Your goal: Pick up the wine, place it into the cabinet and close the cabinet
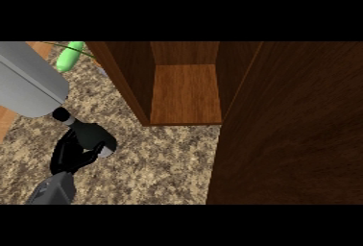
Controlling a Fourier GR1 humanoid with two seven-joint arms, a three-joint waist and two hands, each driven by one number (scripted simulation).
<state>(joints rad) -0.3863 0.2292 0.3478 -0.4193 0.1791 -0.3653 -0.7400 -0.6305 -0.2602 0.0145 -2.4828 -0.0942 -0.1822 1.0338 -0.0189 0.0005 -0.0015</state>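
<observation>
My left forearm (28,77) comes in from the lower left and ends in the black left hand (89,137) over the speckled counter (156,168). Its fingers are curled round the dark wine bottle, whose neck points to the upper left. The wooden cabinet (186,91) stands open to the right of the hand and farther back, with nothing on its inner floor. Its door (291,144) is swung out and fills the right side. My right hand shows nowhere.
A green object (71,55) lies on the counter at the far left, beside a large grey object. The counter's left edge (6,126) shows as an orange strip. The open door blocks everything to the right.
</observation>
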